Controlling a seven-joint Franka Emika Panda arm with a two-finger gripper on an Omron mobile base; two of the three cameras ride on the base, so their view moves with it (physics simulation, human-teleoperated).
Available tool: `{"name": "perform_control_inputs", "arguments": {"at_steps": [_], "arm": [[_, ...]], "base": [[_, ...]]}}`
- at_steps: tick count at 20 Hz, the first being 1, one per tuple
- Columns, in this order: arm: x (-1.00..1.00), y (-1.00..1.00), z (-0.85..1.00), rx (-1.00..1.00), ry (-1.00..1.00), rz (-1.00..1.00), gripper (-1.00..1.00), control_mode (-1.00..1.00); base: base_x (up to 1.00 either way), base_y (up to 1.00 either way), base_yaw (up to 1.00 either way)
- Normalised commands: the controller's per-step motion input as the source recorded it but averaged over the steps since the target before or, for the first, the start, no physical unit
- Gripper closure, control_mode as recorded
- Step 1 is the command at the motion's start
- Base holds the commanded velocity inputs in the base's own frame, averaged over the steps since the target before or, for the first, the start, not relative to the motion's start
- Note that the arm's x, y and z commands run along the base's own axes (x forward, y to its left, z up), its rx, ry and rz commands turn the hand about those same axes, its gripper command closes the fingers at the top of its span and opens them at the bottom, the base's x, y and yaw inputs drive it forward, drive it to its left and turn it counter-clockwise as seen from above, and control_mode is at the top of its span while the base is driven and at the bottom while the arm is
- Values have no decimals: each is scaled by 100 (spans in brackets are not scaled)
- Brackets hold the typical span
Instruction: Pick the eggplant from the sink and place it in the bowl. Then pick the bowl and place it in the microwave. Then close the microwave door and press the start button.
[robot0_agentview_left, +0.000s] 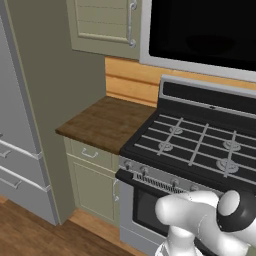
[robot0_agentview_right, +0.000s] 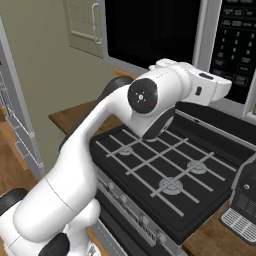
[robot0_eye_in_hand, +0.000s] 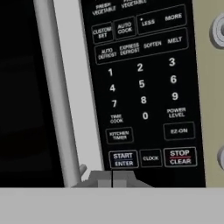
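Pressed together just below the START button (robot0_eye_in_hand: 124, 159), the end effector (robot0_eye_in_hand: 112, 177) is shut and holds nothing, the microwave door (robot0_agentview_right: 150, 35) looks closed, so the last step is in hand: push straight onto that key.

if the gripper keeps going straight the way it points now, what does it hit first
Probably the START/ENTER button on the microwave keypad: the shut gripper sits just below it, though the gap is hard to judge.
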Motion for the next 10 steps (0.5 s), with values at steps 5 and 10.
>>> {"name": "perform_control_inputs", "arguments": {"at_steps": [5,10], "arm": [[20,-20,-3,0,0,0,100,-100],[24,-11,-10,0,0,0,100,-100]], "base": [[0,0,0],[0,0,0]]}}
